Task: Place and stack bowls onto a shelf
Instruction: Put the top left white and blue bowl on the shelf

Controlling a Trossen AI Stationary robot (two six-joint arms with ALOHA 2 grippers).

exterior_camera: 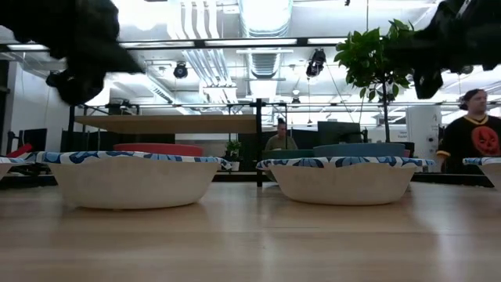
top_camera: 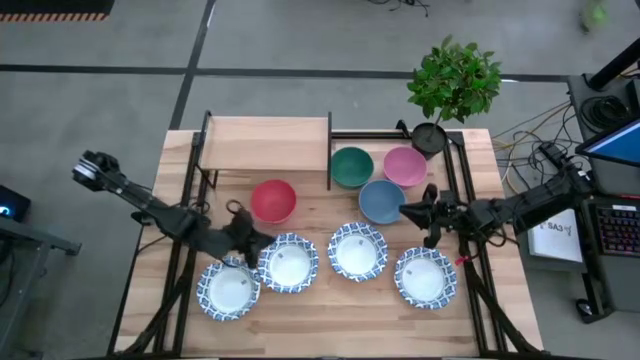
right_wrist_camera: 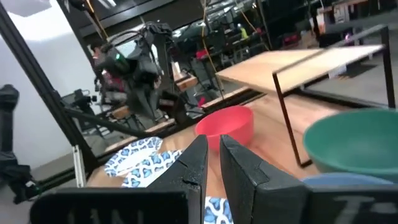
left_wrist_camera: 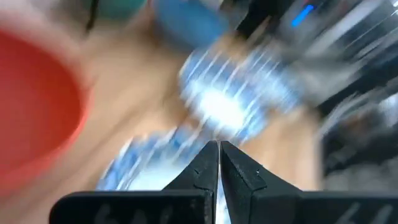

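Dark fingers on your left gripper (left_wrist_camera: 218, 163) sit pressed together with nothing between them, hanging above the far left rim of the second patterned bowl (top_camera: 288, 263) from the left. In the left wrist view the picture smears, but you can make out blue-and-white pattern under the tips and the red bowl (left_wrist_camera: 34, 106) off to one side.

Your right gripper (right_wrist_camera: 213, 155) also has its fingers nearly closed, only a thin gap between them, and they hold nothing. From above it hangs (top_camera: 418, 212) beside the blue bowl (top_camera: 381, 201), over bare desk (top_camera: 330, 315) and just beyond the rightmost patterned bowl (top_camera: 425, 276).

Four shallow patterned bowls stand in a row along the near side of the desk: the leftmost (top_camera: 228, 290) touches or slightly overlaps the second, then comes the third (top_camera: 357, 250), then the rightmost. Behind them the red bowl (top_camera: 273, 201) stands alone in front of the shelf (top_camera: 265, 143). The green bowl (top_camera: 352, 167), pink bowl (top_camera: 405, 166) and blue bowl cluster to the right of the shelf, close together. You can see that the shelf's light-wood top carries no bowl. A potted plant (top_camera: 455, 80) stands at the far right corner of the desk.

In the low view, people (exterior_camera: 472, 129) show in the room beyond the desk.
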